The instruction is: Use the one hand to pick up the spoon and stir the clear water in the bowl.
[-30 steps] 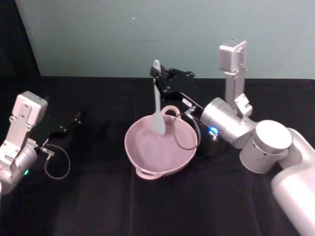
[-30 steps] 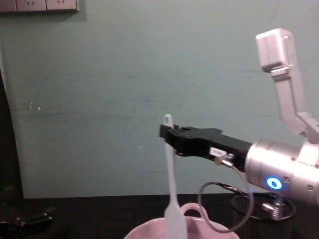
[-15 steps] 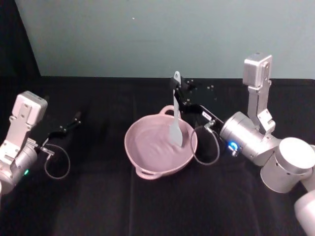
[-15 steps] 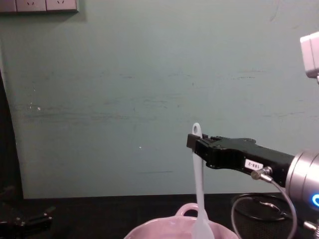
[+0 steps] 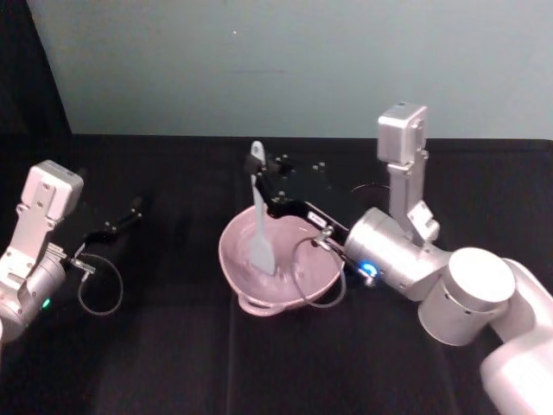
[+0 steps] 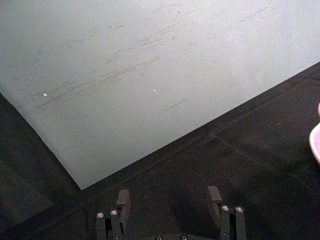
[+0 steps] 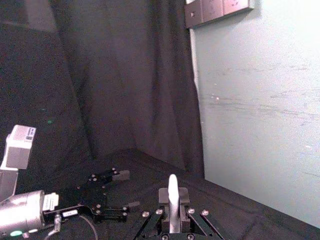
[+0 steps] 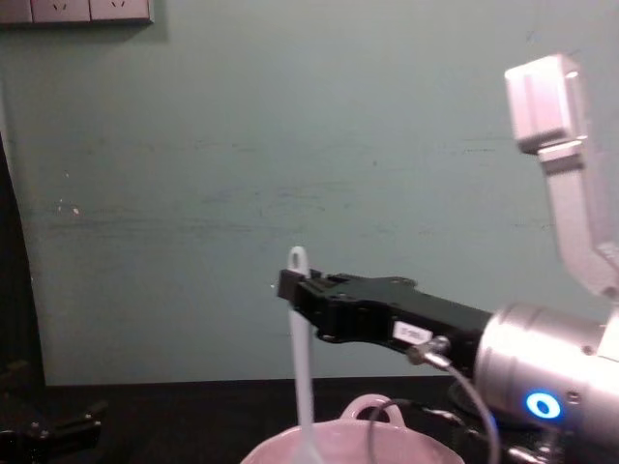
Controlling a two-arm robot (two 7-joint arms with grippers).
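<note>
Head view: black two-finger right gripper [image 5: 263, 173] is clamped on the upper handle of 1 white plastic spatula-like spoon [image 5: 261, 246], approx. upright w/ flat blade down inside 1 pale pink glossy round bowl [image 5: 246, 290]. Right wrist view adds clamp detail: spoon [image 7: 172, 197] pinched between both fingers. Left wrist view: left gripper [image 6: 170, 202], parked at robot's left, fingers spread, nothing between; 2 grippers total.

Item count: one bowl [image 5: 230, 264] at centre; one spoon [image 5: 258, 226] in it; two grippers, the left gripper [image 5: 132, 209] at left, the right gripper [image 5: 263, 169] at right
</note>
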